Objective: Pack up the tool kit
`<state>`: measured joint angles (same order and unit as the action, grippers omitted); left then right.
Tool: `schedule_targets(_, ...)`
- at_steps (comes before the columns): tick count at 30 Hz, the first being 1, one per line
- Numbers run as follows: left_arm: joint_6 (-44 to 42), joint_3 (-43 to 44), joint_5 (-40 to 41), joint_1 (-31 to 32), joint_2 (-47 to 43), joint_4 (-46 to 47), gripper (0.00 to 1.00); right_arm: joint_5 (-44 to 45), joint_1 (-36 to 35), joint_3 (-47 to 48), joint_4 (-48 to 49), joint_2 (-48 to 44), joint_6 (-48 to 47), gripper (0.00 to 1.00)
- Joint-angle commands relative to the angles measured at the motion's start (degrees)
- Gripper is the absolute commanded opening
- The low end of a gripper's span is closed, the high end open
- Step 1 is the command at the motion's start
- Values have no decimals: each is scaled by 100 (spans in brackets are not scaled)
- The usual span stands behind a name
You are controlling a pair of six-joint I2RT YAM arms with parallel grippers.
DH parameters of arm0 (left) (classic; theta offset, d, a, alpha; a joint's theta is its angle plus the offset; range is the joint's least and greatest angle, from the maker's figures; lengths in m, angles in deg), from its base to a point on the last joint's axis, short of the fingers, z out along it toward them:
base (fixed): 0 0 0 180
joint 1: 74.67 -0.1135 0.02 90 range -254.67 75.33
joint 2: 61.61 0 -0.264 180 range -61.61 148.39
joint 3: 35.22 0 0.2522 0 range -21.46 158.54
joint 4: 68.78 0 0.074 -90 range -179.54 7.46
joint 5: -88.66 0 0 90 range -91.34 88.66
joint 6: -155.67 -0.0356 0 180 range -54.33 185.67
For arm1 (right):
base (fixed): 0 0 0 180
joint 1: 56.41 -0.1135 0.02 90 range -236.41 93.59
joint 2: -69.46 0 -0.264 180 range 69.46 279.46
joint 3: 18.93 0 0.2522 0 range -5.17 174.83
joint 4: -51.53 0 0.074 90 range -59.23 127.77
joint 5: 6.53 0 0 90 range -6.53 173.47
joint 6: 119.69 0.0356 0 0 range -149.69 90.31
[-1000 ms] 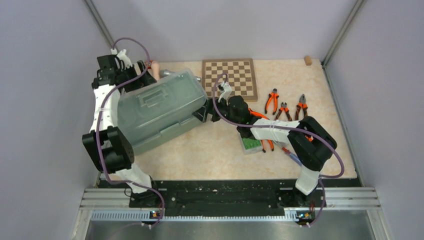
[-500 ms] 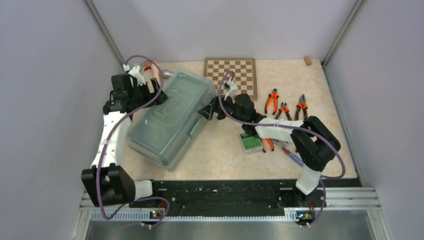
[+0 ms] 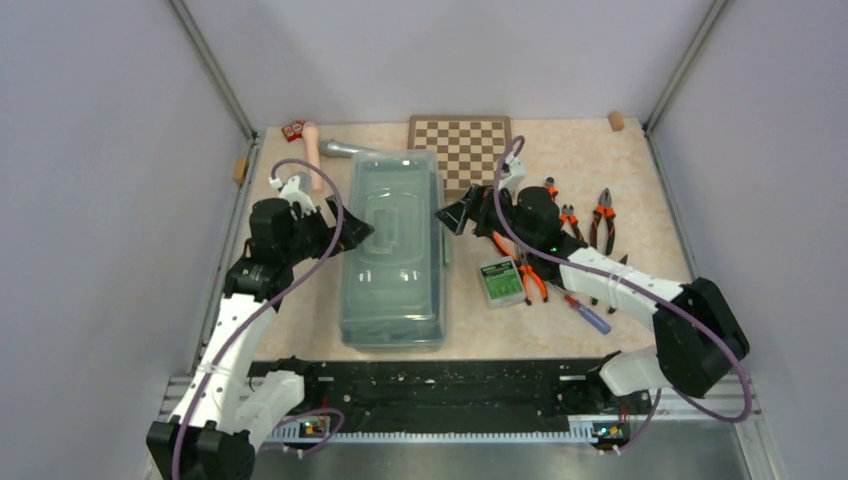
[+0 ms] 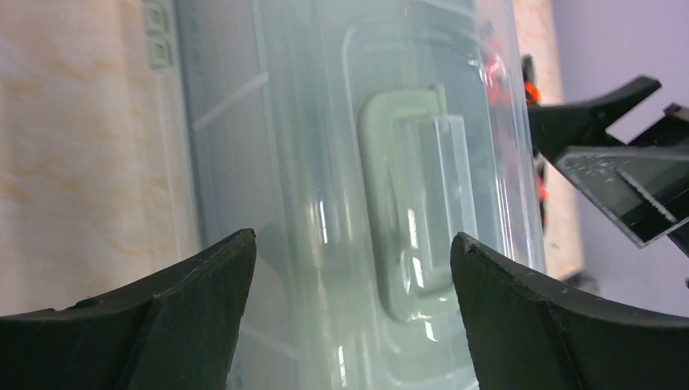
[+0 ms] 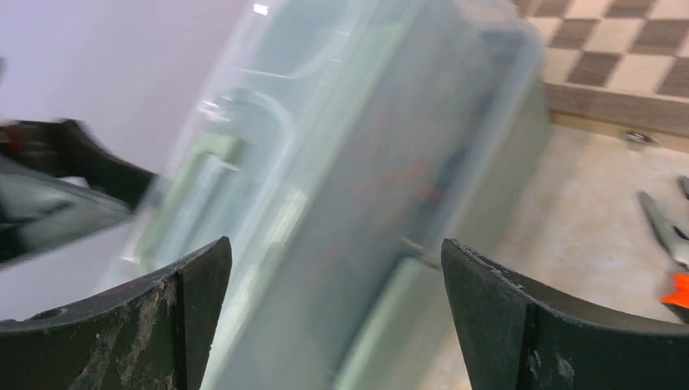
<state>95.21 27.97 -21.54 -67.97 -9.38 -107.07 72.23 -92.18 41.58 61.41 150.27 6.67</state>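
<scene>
The sage-green toolbox (image 3: 393, 262) with its translucent handled lid shut lies lengthwise on the table. My left gripper (image 3: 352, 236) is open at its left side and my right gripper (image 3: 452, 216) is open at its right side. In the left wrist view the lid handle (image 4: 404, 203) lies ahead of the open left gripper (image 4: 353, 244). The right wrist view shows the blurred toolbox (image 5: 349, 162) between the open fingers of the right gripper (image 5: 337, 252). Orange-handled pliers (image 3: 603, 216), a green bit case (image 3: 498, 281) and a blue/red screwdriver (image 3: 586, 313) lie to the right. A red bit case (image 3: 293, 130) lies far left.
A chessboard (image 3: 461, 146) lies at the back, just behind the toolbox. A hammer (image 3: 326, 150) with a pale handle lies at the back left. A small brown block (image 3: 616, 121) sits in the far right corner. Side walls close in both sides.
The toolbox has swung from slanting to lengthwise, its end toward the near edge. The left gripper has come nearer, the right gripper has drawn right. The hammer and red case now show.
</scene>
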Motion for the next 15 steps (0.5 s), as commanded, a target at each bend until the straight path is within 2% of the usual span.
schedule_targets(1,873,-398,-845,297,-286,-107,93,-837,183,-617,660,-693,424,99)
schedule_targets(3,845,-441,-650,297,-438,-225,93,-907,306,-1195,1452,-880,663,99)
schedule_targets(4,842,-450,-575,297,-509,-268,93,-880,358,-1310,1543,-908,707,99)
schedule_targets(7,905,-465,-435,297,-673,-293,93,-838,423,-1172,1077,-752,611,99)
schedule_targets(15,1097,-448,-465,297,-696,-151,93,-1189,491,-1081,827,-316,460,95)
